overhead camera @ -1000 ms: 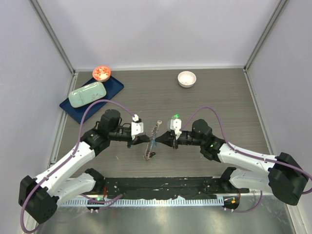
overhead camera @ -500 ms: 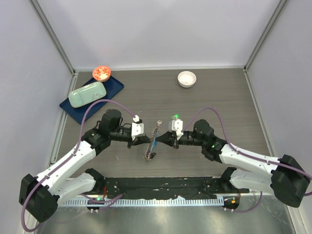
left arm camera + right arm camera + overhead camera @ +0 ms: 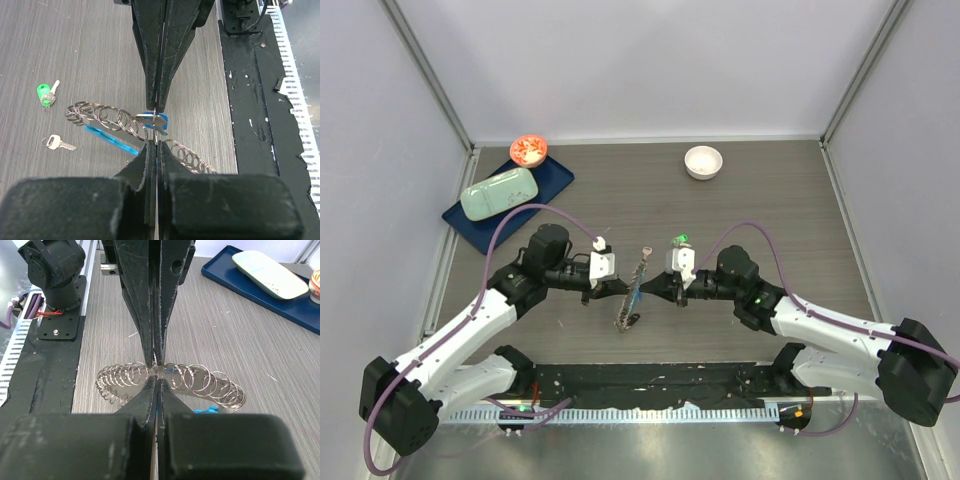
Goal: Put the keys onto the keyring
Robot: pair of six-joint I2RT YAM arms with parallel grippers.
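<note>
**Both arms pinching at mid-chain; two keys loose beyond**

Nearest us, the black base plate is running along the table's front edge, close behind the work. We are judging that there is room to draw back toward it without scraping.

Just beyond it, the left gripper and the right gripper are meeting tip to tip from opposite sides, each with its jaws pressed fully together. They are converging on the middle of the keyring. It is stretching across the table between them, with its loops fanning out to either side and its light-blue strip lying beneath. A blue-headed key is sitting right at the meeting point. We are reading this as one arm steadying the ring while the other works the key on. We cannot tell which jaws are nipping a loop, the key, or nothing.

On the far side of the ring, a green-headed key and a plain silver key are lying flat. They are apart from each other and near the chain's end, so we are judging them not yet threaded. Bare tabletop is surrounding them, leaving an open approach from above.

Far back, a white bowl and a navy tray are sitting well apart from the work, near the rear wall.
</note>
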